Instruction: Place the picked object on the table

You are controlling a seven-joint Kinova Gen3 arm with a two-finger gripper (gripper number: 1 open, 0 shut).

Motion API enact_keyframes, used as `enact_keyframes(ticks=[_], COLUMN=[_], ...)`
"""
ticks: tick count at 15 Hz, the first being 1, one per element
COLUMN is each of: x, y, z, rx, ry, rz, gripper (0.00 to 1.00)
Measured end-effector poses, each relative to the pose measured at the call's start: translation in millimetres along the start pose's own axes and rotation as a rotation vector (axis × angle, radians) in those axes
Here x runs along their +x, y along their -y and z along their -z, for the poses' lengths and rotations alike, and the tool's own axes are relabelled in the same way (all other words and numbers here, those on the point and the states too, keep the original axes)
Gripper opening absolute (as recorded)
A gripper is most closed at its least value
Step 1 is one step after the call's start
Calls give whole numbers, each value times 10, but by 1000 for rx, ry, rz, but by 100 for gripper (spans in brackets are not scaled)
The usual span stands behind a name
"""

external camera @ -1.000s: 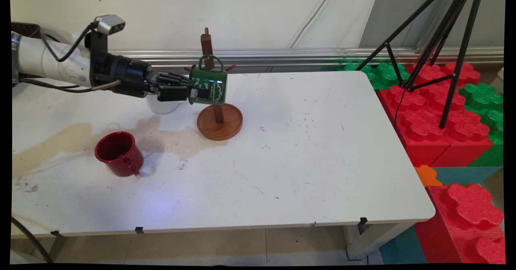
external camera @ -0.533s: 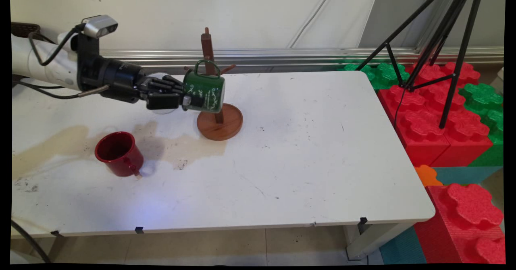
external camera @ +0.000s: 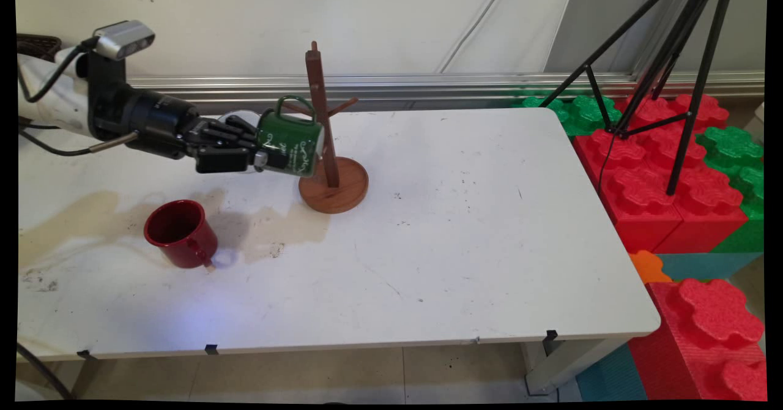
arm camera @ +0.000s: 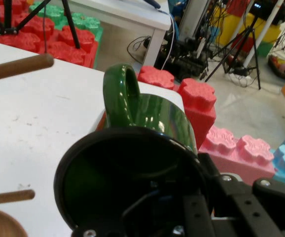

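Note:
My gripper is shut on a green mug, held on its side in the air with the handle up. The mug hangs just left of the wooden mug tree, close to its post and pegs, above the left rim of the round base. In the hand view the green mug fills the middle, its dark mouth facing the camera, and a wooden peg reaches in from the left. A red mug stands upright on the table to the front left. A white cup is mostly hidden behind my hand.
The white table carries the brownish shadow of the arm and mug on its left side. A black tripod and red and green foam blocks stand off the right edge. The wall with a metal rail runs behind the table.
The arm has drawn back to the left with the green mug, which has moved from in front of the tree's post to its left side.

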Motion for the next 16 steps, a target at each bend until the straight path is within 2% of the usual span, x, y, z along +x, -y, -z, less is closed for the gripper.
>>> enact_keyframes(ticks=[5,16], x=[-2,-62], y=[30,292], z=[254,812], rx=[35,153], ry=[52,190], rz=[-62,-188], gripper=[0,0])
